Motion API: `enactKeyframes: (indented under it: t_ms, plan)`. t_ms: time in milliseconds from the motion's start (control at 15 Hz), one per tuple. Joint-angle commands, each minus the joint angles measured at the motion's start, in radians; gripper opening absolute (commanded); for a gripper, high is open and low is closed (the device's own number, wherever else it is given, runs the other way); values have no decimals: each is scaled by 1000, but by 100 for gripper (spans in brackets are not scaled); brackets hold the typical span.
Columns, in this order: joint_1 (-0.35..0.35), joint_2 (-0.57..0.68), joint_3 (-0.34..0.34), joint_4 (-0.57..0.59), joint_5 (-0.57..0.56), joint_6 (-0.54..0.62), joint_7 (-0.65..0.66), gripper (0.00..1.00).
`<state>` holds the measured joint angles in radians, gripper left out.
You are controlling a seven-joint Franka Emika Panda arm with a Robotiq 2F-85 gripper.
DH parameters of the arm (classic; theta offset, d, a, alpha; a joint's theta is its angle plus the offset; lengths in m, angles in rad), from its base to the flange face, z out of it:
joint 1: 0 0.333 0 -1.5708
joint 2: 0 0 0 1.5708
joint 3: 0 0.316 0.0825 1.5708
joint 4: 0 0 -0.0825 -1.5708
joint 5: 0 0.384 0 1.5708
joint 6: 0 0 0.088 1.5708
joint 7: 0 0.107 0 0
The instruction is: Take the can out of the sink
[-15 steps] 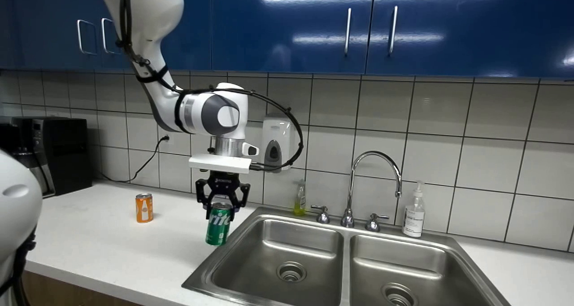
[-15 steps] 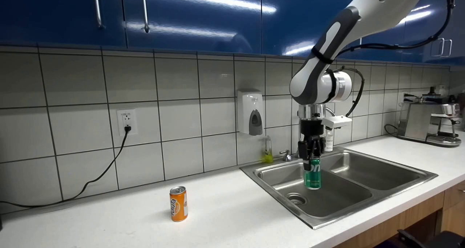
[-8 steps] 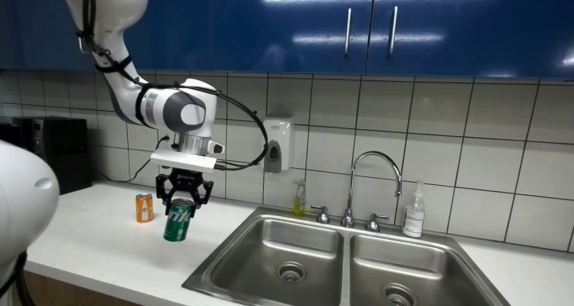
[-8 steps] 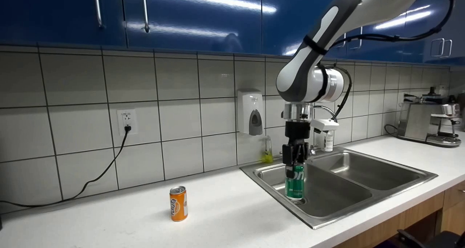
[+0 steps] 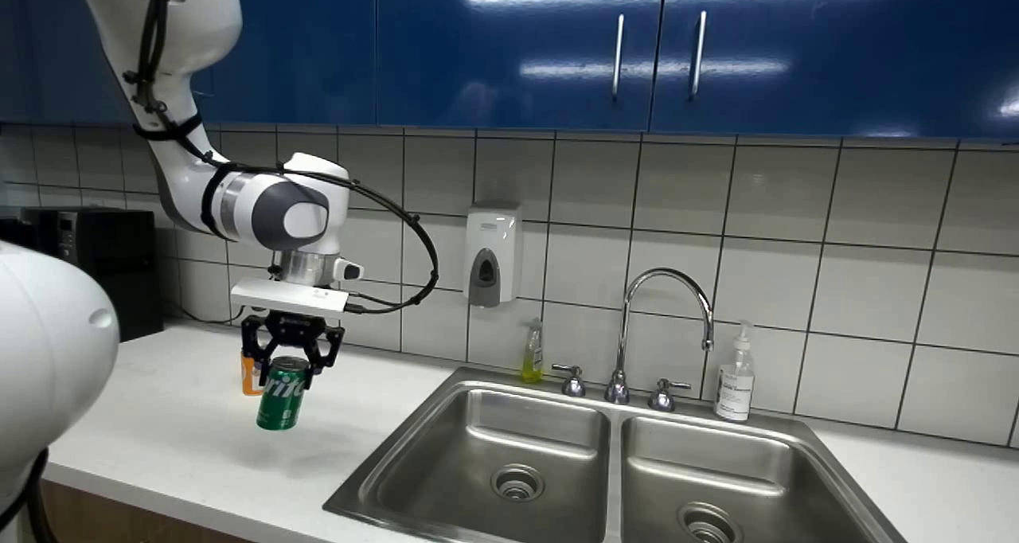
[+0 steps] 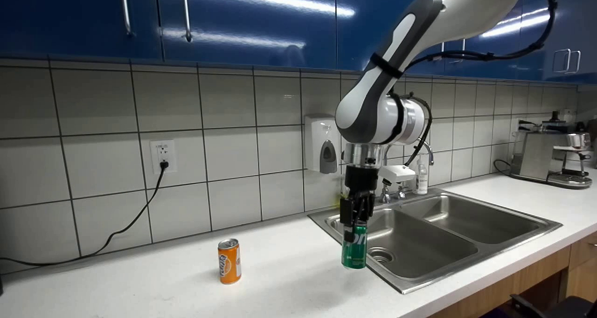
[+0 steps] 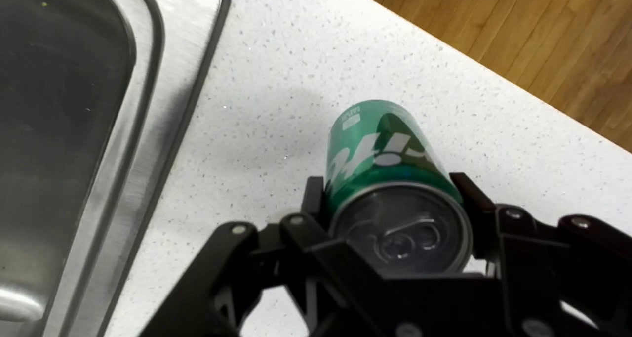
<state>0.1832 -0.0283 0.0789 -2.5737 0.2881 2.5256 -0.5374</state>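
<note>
Looking closely, we see the gripper (image 5: 285,374) clamped on the green can (image 5: 279,404), held above the counter (image 5: 183,439). We find it outside the 2-basin sink (image 5: 614,479).

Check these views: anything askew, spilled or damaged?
Nothing serious. The green can leans slightly in the gripper over the counter, while the orange can stands upright; likely just the grip angle. In the wrist view, a tiny yellowish speck shows in the sink; too small to identify. No spill or dent visible.
</note>
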Motion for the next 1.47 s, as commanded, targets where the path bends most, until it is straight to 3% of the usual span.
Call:
enactKeyframes:
  t_ms: [0,600,1400]
  plan:
    - [-3,63,33,34,39,80,-35,39]
    - [-43,188,95,62,-21,253,-9,39]
    - [-65,264,90,54,-261,366,85,39]
